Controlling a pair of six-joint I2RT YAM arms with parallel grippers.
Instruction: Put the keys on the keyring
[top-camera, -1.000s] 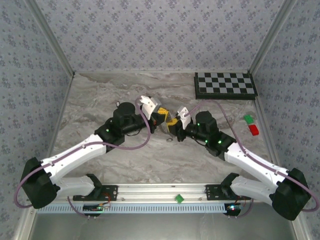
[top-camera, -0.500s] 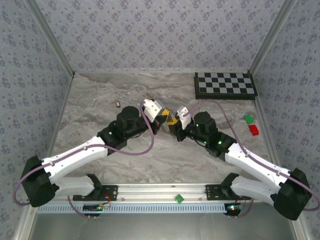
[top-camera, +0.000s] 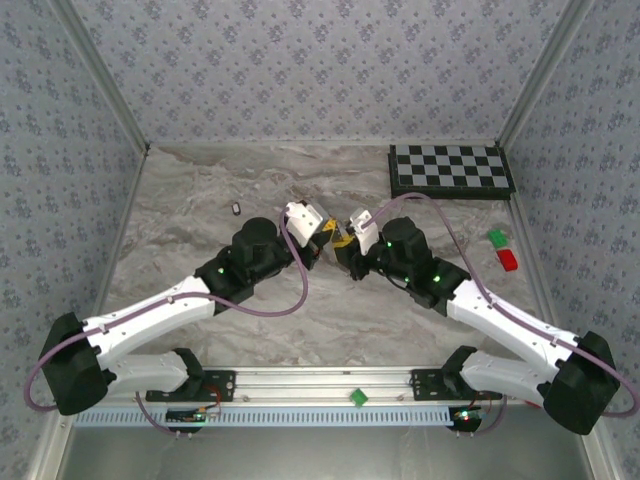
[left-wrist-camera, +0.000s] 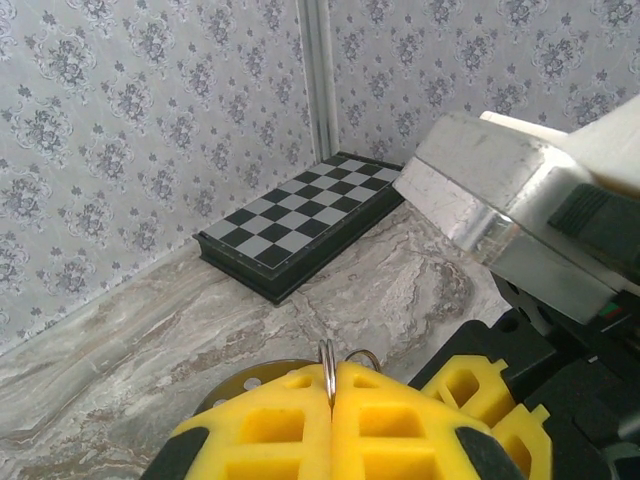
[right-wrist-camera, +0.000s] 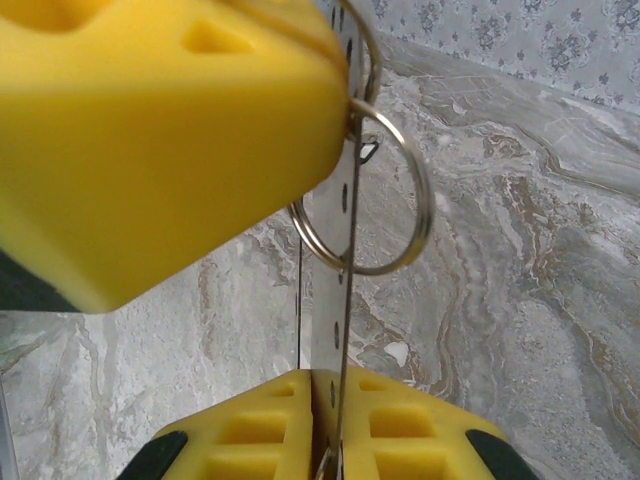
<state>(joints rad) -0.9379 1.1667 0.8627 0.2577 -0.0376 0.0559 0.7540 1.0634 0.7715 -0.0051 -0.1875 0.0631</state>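
As the two arms are drawing closer together at mid-table, the left gripper is holding its yellow foam fingers pressed together on the thin silvery wire keyring. The right gripper — fingers squeezing a thin flat silver metal strip, judged a key's blade — is bringing it up to the loop. One small dark-rimmed, pale-centred tag-like thing is lying uncovered on the grey marbled table; threading is judged imminent

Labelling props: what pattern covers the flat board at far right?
Black-and-grey checks on the flat board; top external view.
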